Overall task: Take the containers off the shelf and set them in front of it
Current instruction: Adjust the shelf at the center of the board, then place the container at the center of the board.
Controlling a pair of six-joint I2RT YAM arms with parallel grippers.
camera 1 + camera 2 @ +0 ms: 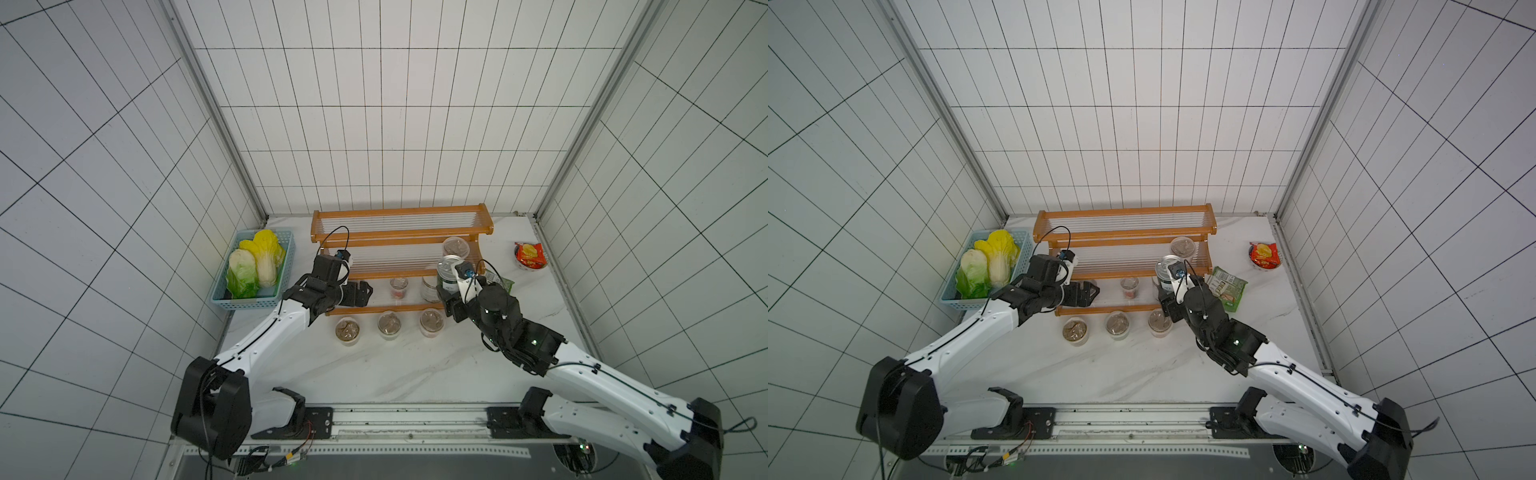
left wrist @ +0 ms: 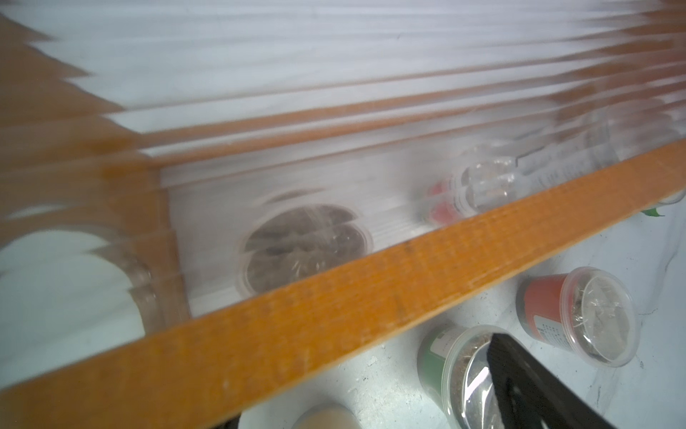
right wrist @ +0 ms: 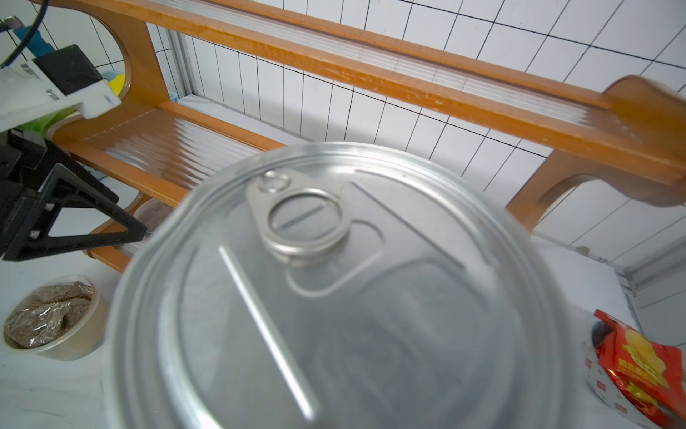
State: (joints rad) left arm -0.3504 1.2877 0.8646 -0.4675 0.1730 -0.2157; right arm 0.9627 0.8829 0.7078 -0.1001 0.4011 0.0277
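Right pincer (image 1: 448, 293) around can (image 1: 449, 269) (jaws wide)

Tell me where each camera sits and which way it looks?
Both top views: high above the robot's base, looking down at the shelf; both arms, left gripper and right gripper show.
Left wrist: on the left arm, facing the shelf's lowest tier; one black finger shows.
Right wrist: on the right arm, facing the shelf over the tin can; only the left gripper shows.
Shared: all see the shelf; top views and right wrist see the tin can.

Shiny metal can (image 3: 334, 297) — glossy orange wooden shelf (image 3: 334, 70)
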